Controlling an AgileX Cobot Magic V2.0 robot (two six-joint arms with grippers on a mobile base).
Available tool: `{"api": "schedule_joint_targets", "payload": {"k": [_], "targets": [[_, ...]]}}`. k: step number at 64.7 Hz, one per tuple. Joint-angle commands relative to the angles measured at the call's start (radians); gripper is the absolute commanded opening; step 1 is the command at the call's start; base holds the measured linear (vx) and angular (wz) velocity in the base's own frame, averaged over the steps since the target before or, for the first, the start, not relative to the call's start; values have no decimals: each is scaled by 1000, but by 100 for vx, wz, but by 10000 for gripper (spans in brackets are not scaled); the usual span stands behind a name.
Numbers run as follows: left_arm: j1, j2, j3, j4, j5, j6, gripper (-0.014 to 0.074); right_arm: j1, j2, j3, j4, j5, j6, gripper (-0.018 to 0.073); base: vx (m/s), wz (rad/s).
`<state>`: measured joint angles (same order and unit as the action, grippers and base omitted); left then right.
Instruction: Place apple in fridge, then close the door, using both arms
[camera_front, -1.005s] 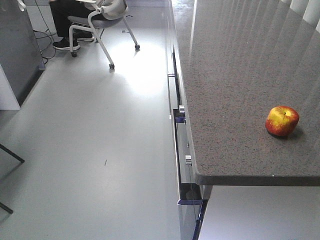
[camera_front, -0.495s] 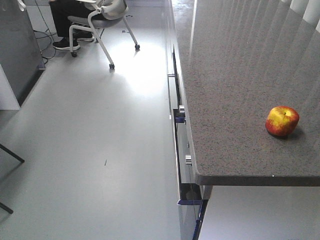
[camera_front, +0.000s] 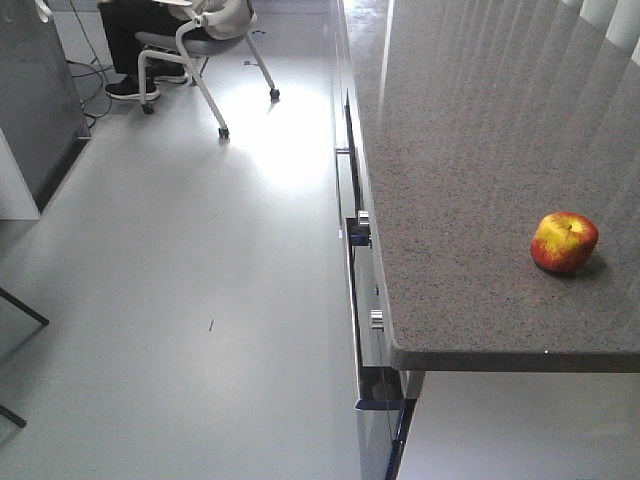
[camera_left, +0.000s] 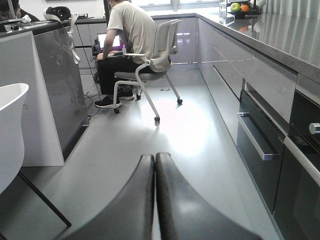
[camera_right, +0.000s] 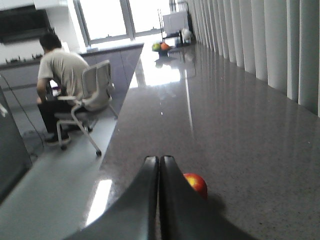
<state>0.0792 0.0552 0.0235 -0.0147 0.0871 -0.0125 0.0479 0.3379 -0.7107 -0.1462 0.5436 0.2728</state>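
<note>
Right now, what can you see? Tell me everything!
apple: one, red and yellow, on the counter, near its front edge
counter: one, speckled grey, right side
drawers: several, grey and dark, under the counter
chair: one, white, far across the floor
man: one, beige shirt, sitting on the chair
fruit: two seen, green and orange, far end of the counter
curtains: white, along the counter's back
left gripper: one, black, shut, above the floor
right gripper: one, black, shut, above the counter beside the apple
</note>
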Motion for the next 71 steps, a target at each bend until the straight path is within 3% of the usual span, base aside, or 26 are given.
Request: {"api": "schedule_joint_targets", "payload": {"k": [1,11,17,22,31,55,71], "targets": [[-8,8,-22,-1,-68,-8,-6,0,92,-70,75,-28,-137,26,0,0],[-8,8,-22,-1,-68,-8,-6,0,176,-82,221,-25,-267,186,0,0],[-8,8,-22,-1,-68,-8,-6,0,219,-81,274,-41,-308,374,0,0],[-8,8,-22,-1,-68,-8,-6,0,238,-79,294,-56,-305,546,0,0],[-8,8,-22,-1,-68,-8,-6,0,248,-79,280,-55,-330,730,0,0],[-8,8,-22,-1,-68,-8,-6,0,317,-138,268,-13,-346,677,0,0],[-8,8,-22,-1,-68,-8,-6,0,569,-382,100,92,-261,654,0,0]]}}
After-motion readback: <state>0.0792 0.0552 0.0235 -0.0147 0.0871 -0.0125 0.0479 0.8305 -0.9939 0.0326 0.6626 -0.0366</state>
